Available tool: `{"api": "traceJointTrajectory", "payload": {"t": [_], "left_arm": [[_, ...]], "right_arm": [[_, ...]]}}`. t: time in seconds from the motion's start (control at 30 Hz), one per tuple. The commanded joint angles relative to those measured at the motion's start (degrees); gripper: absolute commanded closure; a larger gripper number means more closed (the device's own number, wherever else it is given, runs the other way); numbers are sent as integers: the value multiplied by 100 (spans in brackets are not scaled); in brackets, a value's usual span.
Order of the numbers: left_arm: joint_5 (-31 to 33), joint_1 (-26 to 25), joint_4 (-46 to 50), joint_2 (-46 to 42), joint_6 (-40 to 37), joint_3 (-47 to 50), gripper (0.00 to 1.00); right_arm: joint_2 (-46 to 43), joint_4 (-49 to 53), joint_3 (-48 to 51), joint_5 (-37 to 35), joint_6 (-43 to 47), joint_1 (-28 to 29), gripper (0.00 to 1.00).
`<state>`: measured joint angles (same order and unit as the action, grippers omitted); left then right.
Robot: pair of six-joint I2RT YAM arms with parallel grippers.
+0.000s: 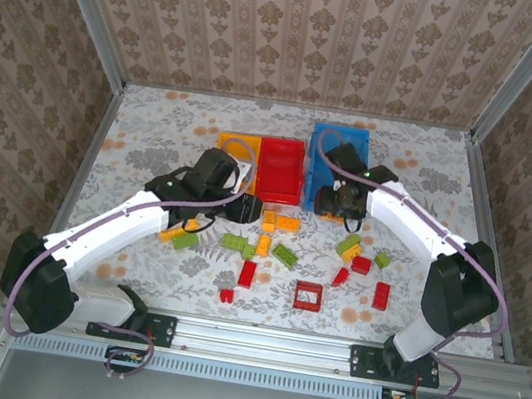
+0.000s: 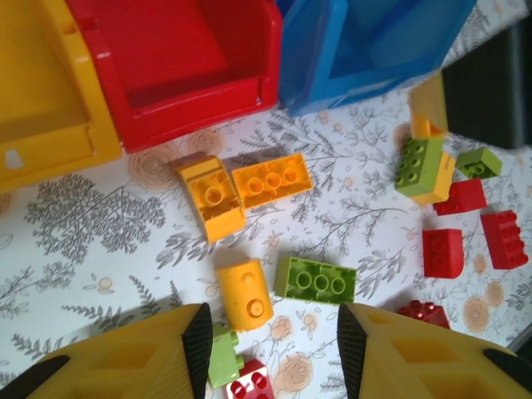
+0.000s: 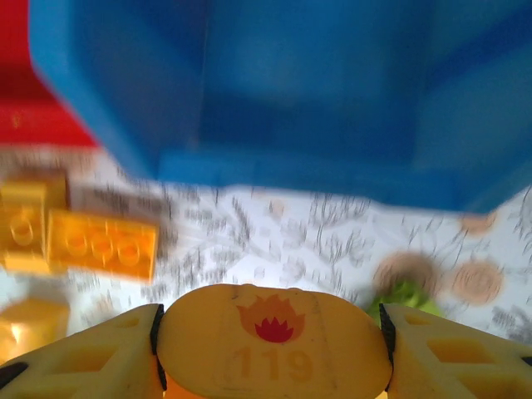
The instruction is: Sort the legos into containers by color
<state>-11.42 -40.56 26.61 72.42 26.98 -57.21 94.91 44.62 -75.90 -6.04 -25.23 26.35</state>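
Three open rectangular plastic bins stand side by side at the far middle of your floral-patterned surface point(image 1: 155, 131): from left to right, the orange-yellow bin point(image 1: 237, 147), the red bin point(image 1: 281, 170) and the slightly larger blue bin point(image 1: 346, 143).

Your left claw point(image 1: 245, 207) hangs just in front of the red bin's near left corner. In the left wrist view its fingers point(image 2: 198, 341) stand wide apart, released. A small rounded orange-yellow plastic brick point(image 2: 243, 293) lies on the surface just beyond the gap, with a flat lime green plastic brick point(image 2: 316, 278) just to its right. Two flat orange-yellow bricks point(image 2: 272, 179) lie nearer the red bin.

The loose legos point(image 1: 285, 255), red, orange-yellow and lime green, lie scattered on the surface in front of the bins. Among them is a red hollow square frame point(image 1: 308, 295) near the front edge.

Your right claw point(image 1: 338, 207) sits at the near edge of the blue bin. In the blurred right wrist view it is clenched on an orange-yellow flame-printed plastic brick point(image 3: 273, 328) marked 119. That brick spans the whole gap between the two fingers, above the surface, just in front of the blue bin's near wall.
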Motion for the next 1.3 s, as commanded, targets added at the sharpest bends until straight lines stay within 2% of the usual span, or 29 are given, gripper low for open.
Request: {"api": "traceJointTrajectory", "payload": {"t": [0.0, 0.13, 0.33, 0.43, 0.63, 0.9, 1.0, 1.07, 1.17, 1.27], "left_arm": [[38, -87, -110, 76, -99, -279, 54], [90, -134, -95, 114, -112, -320, 54], [230, -169, 1, 23, -97, -289, 54], [297, -164, 93, -31, -86, -257, 54], [307, -170, 276, -35, -138, -147, 53], [537, -161, 844, -61, -164, -5, 52], [785, -44, 1241, -96, 194, 155, 52], [865, 191, 1476, -106, 684, 265, 51], [570, 647, 1560, -38, 1595, 392, 51], [306, 920, 1532, 171, 2681, 431, 52]], "right_arm": [[553, -167, -510, -241, 123, -182, 50], [1160, -182, -1130, -303, 114, -260, 50], [1613, -96, -1374, -401, 85, -275, 37], [1515, -144, -1316, -446, 125, -278, 30], [1080, -125, -1326, -595, 259, -270, 23], [79, -200, -899, -772, 485, -113, 22], [-493, -538, -381, -767, 768, 211, 25], [-798, -868, 73, -492, 961, 492, 26], [-1317, -1591, 948, 116, 1255, 1044, 27], [-1698, -2050, 1562, 365, 1363, 1585, 25]]}}
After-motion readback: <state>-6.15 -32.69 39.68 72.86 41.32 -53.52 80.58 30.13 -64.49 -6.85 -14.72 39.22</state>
